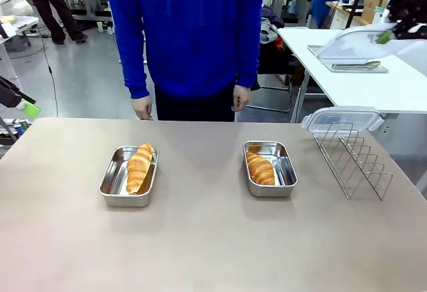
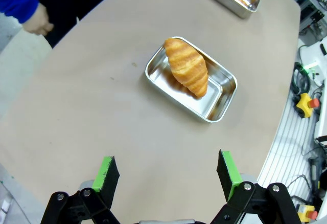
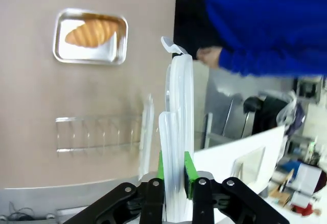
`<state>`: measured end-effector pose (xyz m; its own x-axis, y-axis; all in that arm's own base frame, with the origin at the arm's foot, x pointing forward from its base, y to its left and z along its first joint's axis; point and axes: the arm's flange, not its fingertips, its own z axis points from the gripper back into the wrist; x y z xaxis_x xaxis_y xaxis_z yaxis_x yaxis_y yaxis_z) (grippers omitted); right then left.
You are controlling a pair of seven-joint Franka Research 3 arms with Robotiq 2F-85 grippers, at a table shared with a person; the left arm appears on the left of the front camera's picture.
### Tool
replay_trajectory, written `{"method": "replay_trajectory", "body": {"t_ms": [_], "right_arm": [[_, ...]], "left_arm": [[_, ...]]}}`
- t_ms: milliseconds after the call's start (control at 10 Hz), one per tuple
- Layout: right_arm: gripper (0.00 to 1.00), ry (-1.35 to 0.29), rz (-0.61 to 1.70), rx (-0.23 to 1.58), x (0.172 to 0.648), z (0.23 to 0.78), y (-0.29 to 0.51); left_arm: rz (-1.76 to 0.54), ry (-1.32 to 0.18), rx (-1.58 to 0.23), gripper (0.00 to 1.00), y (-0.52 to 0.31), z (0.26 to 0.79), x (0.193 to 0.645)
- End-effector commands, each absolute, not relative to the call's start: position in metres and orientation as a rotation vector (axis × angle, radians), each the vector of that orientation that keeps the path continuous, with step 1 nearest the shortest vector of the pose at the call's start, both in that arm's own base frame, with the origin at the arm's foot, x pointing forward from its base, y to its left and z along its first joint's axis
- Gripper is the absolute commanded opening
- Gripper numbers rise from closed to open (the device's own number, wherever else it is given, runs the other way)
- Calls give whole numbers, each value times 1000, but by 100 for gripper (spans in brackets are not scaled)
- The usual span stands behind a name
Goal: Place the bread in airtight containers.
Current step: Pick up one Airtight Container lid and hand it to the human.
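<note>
Right pincer (image 3: 173, 175) clamped on a clear lid (image 3: 179, 106), high at the far right — the right tub (image 1: 270, 191), croissant (image 1: 260, 169) inside, sits below-left on the bench (image 1: 200, 239), long axis near-to-far — left pincer (image 2: 166, 175) wide open, empty.

left gripper (image 2: 166, 165) hangs with jaws spread wide; right gripper (image 3: 174, 168), raised high, pinches a clear lid (image 3: 179, 106).
</note>
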<state>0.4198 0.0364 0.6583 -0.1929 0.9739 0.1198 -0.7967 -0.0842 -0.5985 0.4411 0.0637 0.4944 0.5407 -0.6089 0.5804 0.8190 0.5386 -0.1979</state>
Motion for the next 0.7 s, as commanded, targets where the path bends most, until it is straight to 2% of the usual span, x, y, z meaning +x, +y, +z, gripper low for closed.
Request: {"method": "replay_trajectory", "body": {"t_ms": [0, 300, 600], "right_arm": [[8, -753, 1855, -366, 423, 646, 60], [2, -766, 2076, -358, 429, 620, 110], [0, -758, 2142, -351, 442, 601, 132]], "left_arm": [[-886, -465, -482, 100, 64, 496, 440], [-886, -465, -482, 100, 64, 496, 440], [-886, -465, -482, 100, 64, 496, 440]]}}
